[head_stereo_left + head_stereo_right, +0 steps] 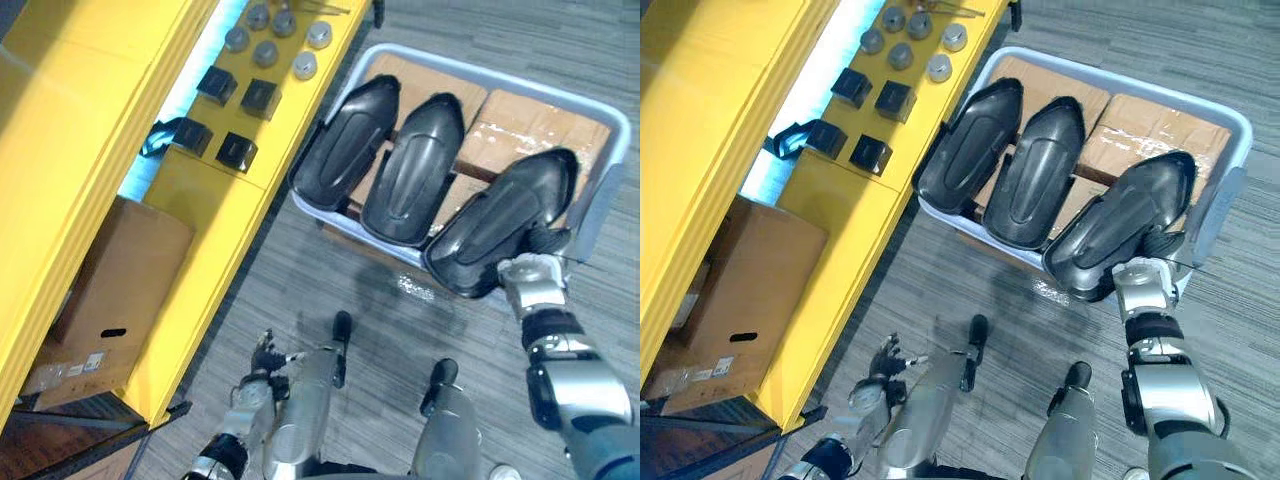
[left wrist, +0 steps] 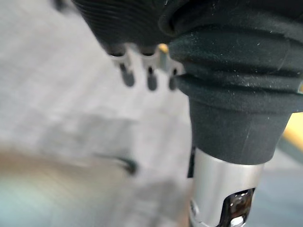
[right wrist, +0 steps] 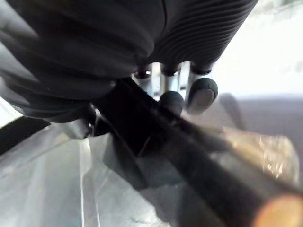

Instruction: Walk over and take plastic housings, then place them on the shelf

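Three black plastic housings lie side by side in a pale blue bin, on top of cardboard boxes. The left housing and the middle housing rest untouched. The right housing hangs out over the bin's near rim. My right hand is at its near end. In the right wrist view its fingers curl round the housing's dark edge. My left hand hangs low near the floor beside the yellow shelf, with relaxed fingers and nothing in it.
The yellow shelf runs along the left, close to the bin. On its lower level lie several small black parts and several grey round caps. A cardboard box sits on the lower level. Grey carpet lies between me and the bin.
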Available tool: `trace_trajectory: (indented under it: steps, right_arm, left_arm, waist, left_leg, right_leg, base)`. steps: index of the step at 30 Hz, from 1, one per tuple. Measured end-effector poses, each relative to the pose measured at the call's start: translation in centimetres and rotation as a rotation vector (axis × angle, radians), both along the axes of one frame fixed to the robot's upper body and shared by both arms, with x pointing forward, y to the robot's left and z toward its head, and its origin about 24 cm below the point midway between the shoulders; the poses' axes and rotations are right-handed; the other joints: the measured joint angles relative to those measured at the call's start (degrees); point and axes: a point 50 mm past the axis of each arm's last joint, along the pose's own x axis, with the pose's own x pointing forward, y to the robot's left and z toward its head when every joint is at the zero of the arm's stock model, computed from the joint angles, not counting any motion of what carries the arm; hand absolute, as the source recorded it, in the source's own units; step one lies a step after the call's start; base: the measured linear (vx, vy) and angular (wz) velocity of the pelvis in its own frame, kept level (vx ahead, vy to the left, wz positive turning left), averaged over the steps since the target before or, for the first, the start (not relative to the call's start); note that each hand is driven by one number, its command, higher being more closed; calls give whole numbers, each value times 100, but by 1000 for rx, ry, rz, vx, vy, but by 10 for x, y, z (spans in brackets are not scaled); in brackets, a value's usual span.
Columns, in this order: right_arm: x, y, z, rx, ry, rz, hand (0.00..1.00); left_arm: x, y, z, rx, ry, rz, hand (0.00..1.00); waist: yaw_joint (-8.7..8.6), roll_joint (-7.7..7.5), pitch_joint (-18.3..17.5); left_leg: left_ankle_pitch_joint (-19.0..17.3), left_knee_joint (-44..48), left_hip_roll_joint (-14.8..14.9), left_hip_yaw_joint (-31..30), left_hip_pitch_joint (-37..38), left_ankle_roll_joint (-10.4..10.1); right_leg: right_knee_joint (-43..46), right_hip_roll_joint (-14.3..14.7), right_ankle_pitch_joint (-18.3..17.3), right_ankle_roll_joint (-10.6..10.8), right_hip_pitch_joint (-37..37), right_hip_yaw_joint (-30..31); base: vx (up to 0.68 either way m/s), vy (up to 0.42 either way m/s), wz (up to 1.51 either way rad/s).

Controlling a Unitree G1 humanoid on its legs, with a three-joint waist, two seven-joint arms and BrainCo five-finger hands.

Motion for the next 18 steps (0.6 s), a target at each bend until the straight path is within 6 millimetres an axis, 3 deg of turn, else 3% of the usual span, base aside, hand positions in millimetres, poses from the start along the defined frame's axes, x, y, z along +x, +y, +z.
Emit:
trace_trajectory:
  steps: [3,5,11,15,18]
  right_arm:
    - [-9,9,2,-24,-55,33,100]
    - [-15,12,10,-39,-117,26,100]
    - [-17,14,24,-120,-165,39,100]
    - [-15,20,29,-205,-167,65,100]
    - [-11,29,43,-281,-223,103,100]
  left_arm:
    - [3,15,27,90,-110,21,0]
    - [5,19,52,168,-197,-81,0]
    - [9,1,97,222,-363,-358,0]
    - [22,5,131,297,-487,-469,0]
    - [36,-4,157,289,-589,-554,0]
  waist:
    - [-134,-151,98]
    - [-187,-285,150]
    - [-242,-436,90]
    - [-256,-611,-140]
    - [-287,-692,-289]
  left_leg:
    - [-1,-212,42,14,424,-6]
    - [14,-422,54,52,740,-28]
    - [30,-679,36,87,1177,-47]
    - [31,-786,42,97,1320,-47]
    - [49,-825,56,114,1316,-53]
  right_leg:
    - [-233,67,17,8,420,-18]
    - [-387,83,19,7,704,-36]
    - [-701,95,83,-2,1189,-145]
    - [-932,131,174,0,1386,-153]
    - [-1044,159,275,-35,1397,-147]
  base:
    - [137,-58,-8]
    - [92,-48,-4]
    - [63,-14,1]
    - [24,-3,-1]
    - [-5,9,-3]
